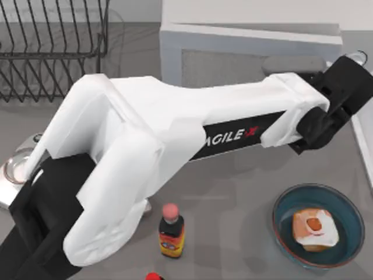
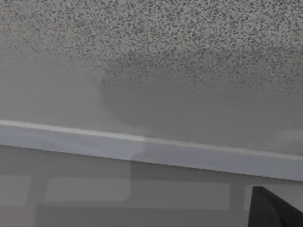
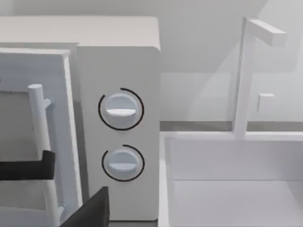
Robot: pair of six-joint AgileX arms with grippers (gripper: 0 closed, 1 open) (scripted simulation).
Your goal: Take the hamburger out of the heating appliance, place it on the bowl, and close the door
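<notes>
The hamburger (image 1: pixel 315 228) lies inside the dark-blue bowl (image 1: pixel 344 205) at the table's front right. At the back stands the white heating appliance (image 1: pixel 250 36), its two dials (image 3: pixel 120 109) on the right of its front. The door (image 1: pixel 233 69) stands partly open, and its bar handle (image 3: pixel 39 123) stands beside the dial panel. My left arm reaches across the table, with its black gripper (image 1: pixel 332 114) at the appliance's front right corner. A dark finger (image 3: pixel 26 169) sits against the door by the handle. The right arm is parked.
A wire dish rack (image 1: pixel 52 46) stands at the back left and silver scales (image 1: pixel 14 169) at the left edge. A sauce bottle (image 1: pixel 171 232) stands at the front centre. A white sink (image 3: pixel 232 179) with a tap (image 3: pixel 246 75) adjoins the appliance on the right.
</notes>
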